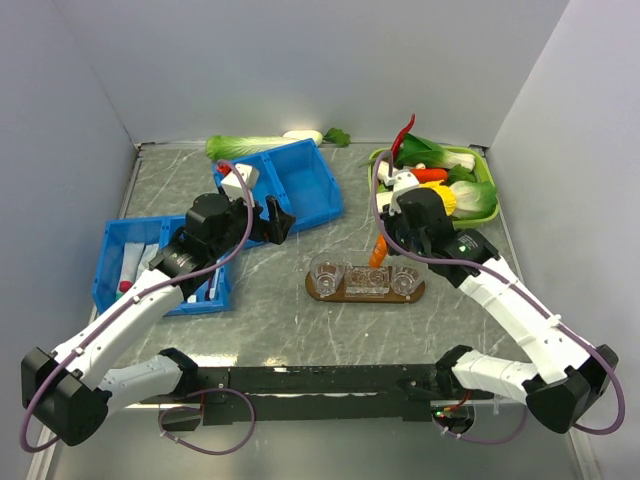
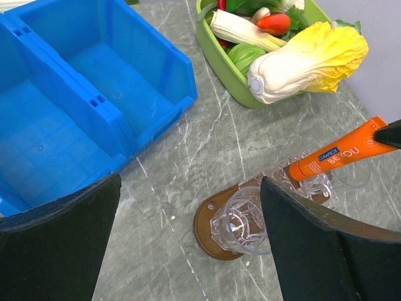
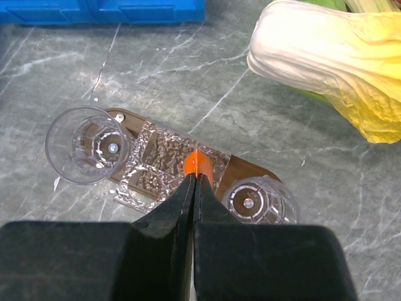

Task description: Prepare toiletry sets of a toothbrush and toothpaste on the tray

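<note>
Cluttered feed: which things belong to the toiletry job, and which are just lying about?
Job: orange toothpaste tube in right end effector, wooden tray, clear cups, blue bin of toiletries.
Lying about: green vegetable tray, napa cabbage, loose leafy greens.

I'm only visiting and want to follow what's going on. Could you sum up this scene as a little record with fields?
Right gripper: shut on an orange tube
Tube position: slanting over the middle of the tray
Left gripper: open, holding nothing, near the blue bin
End cups: clear, empty, one at each end of the tray
Nearby: green tray of vegetables
</note>
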You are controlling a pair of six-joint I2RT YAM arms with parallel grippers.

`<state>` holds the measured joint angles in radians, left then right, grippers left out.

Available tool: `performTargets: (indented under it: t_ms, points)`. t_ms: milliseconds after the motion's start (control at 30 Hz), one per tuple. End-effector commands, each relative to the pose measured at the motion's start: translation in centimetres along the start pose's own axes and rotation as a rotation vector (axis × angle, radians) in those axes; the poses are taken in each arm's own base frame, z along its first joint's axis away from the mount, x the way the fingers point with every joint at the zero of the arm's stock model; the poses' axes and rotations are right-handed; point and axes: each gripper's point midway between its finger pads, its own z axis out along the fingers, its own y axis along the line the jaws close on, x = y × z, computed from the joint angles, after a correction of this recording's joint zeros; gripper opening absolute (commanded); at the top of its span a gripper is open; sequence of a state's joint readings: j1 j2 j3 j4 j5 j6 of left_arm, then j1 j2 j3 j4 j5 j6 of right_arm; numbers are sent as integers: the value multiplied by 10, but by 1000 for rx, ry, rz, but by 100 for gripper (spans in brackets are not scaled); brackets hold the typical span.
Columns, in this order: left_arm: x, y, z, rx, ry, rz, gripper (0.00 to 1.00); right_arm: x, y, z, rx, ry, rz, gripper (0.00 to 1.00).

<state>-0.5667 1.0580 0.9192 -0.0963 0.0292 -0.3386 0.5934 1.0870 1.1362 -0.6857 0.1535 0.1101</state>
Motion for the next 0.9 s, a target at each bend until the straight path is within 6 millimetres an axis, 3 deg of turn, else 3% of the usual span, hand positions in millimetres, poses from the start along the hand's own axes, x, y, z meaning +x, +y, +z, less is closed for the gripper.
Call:
performTargets:
  t_ms: [0, 867]
  points:
    - [-6, -4, 0, 15, -12, -11, 96, -9, 0, 6, 18, -46, -8, 0]
    - [-2, -5, 4, 19, 8, -10, 96, 8, 6, 30, 13, 6, -70, 0]
